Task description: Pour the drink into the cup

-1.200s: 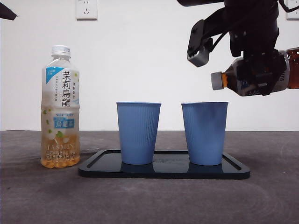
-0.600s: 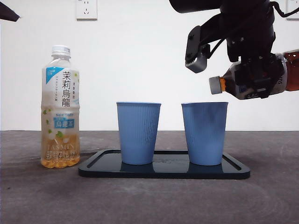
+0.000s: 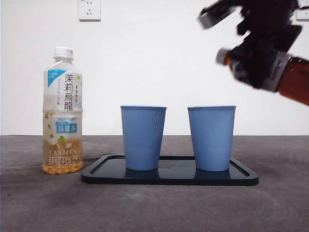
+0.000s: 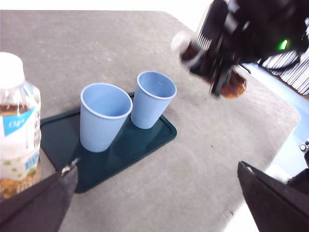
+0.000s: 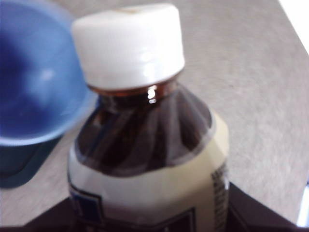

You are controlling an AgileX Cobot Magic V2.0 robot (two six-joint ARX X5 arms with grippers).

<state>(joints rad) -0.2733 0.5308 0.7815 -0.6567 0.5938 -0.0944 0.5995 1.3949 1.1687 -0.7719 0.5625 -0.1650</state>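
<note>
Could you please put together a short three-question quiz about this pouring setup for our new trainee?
1. True or false: the dark drink bottle held in the right pincer still has its white cap on.
2. How many blue cups stand on the dark tray?
A. one
B. two
C. three
3. Fill in: the jasmine tea bottle stands on the ____, beside the tray, not on it.

Key:
1. True. The cap shows clearly in the right wrist view.
2. B. The left blue cup and the right blue cup stand side by side without touching.
3. Table.
</note>
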